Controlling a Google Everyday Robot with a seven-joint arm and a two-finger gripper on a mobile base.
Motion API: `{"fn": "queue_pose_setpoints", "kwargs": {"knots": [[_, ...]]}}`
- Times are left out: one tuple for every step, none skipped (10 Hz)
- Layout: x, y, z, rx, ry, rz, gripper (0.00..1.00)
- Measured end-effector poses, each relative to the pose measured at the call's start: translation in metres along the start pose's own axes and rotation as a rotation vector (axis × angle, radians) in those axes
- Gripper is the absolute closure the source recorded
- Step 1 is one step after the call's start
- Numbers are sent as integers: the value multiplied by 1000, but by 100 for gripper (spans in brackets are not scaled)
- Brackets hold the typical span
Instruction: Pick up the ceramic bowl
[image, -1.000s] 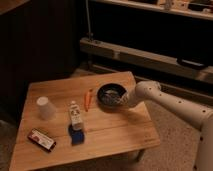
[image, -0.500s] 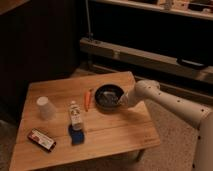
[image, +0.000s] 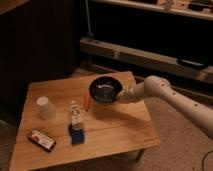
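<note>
The ceramic bowl is round and glossy black with a paler sheen inside. It is held off the wooden table, tilted so its inside faces the camera, above the table's far right part. My gripper reaches in from the right on a white arm and is shut on the bowl's right rim.
A white upturned cup stands at the left of the table. A small white bottle, an orange stick and a blue item are in the middle. A red and black packet lies front left. A dark shelf unit stands behind.
The bowl lay flat on the table a second ago; now it has risen off the surface with the gripper and tipped toward the camera.
</note>
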Motion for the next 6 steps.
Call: {"fn": "queue_pose_setpoints", "kwargs": {"knots": [[-9,-18,-16,43,-3,-50,100],[-19,-33,-28,70,-12,-100,100],[-29,-46,-35,91,-28,-146,100],[-36,-55,-39,105,-39,-175,100],[-36,-55,-39,105,-38,-174,100],[-36,-55,-40,105,-37,-174,100]]}}
